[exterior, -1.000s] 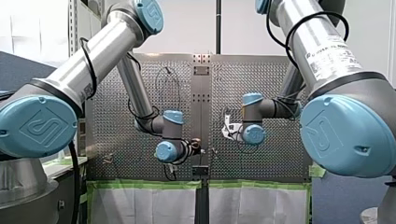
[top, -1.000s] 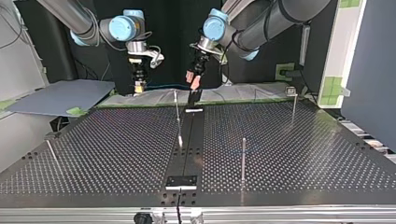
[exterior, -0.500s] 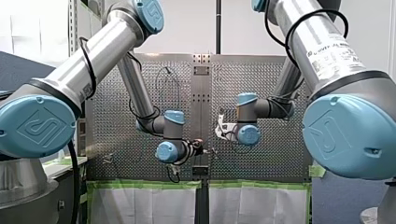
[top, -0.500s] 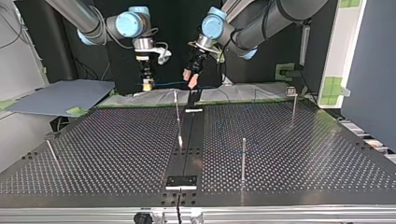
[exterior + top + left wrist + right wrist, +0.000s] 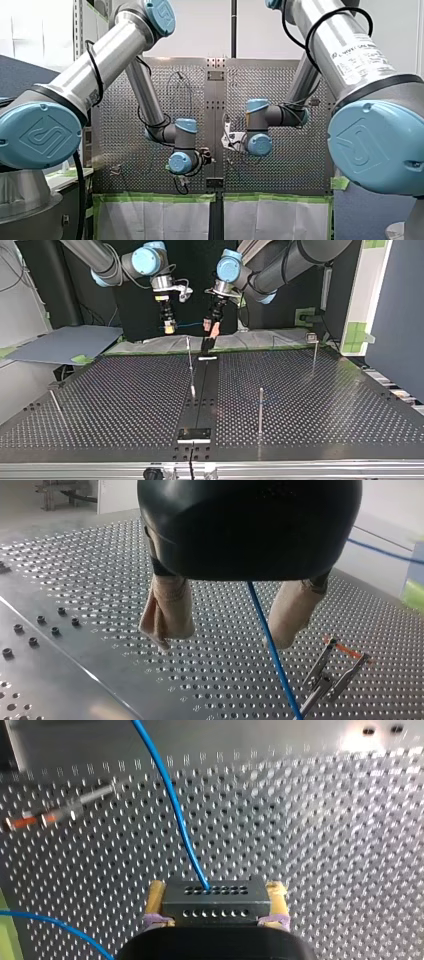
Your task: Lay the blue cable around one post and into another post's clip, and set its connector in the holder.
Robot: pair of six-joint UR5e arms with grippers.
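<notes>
Blue cable [image 5: 274, 650] passes between my downward-pointing left tool's [image 5: 220, 642] spread fingers [image 5: 167, 612]; my right tool [image 5: 217, 887] clamps its connector [image 5: 215, 904].

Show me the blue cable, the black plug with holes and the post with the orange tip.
blue cable [image 5: 181, 822], right wrist view, on its middle stretch.
black plug [image 5: 215, 902], right wrist view, on its holed face.
post [image 5: 95, 795], right wrist view, on its metal shaft.

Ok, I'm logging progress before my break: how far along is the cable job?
Done: the connector is up off the table, gripped in my right tool, with the blue cable trailing from it. In hand: my left tool is open and the cable runs between its fingers. Left: the clip ahead looks empty, no cable shows round a post, and the connector is not yet set down.
</notes>
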